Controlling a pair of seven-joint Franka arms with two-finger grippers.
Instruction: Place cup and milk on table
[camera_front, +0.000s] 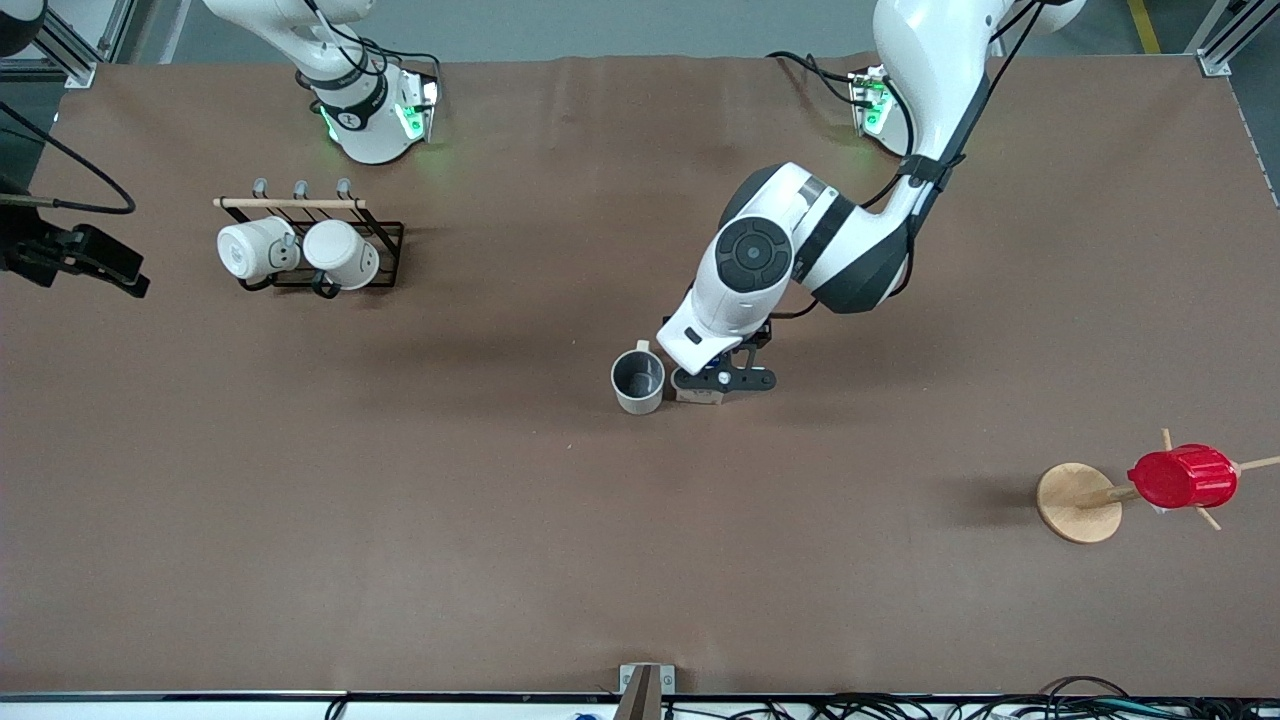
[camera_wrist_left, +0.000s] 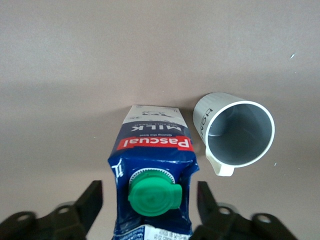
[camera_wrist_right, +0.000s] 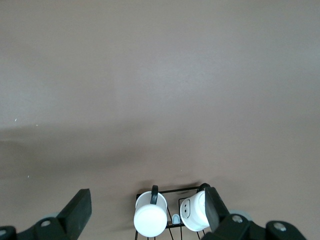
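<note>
Left tool (camera_wrist_left: 149, 210) is straddling the milk (camera_wrist_left: 152, 165), fingers spread and clear of its sides; the carton is standing on the tabletop (camera_front: 400, 520) beside the cup (camera_front: 638, 380). Placement looks finished; next comes lifting straight away. Right tool (camera_wrist_right: 145, 220) is waiting spread and empty above the mug rack (camera_front: 310, 250).

Glossy milk (camera_wrist_left: 152, 165), matte table (camera_front: 500, 520)
</note>
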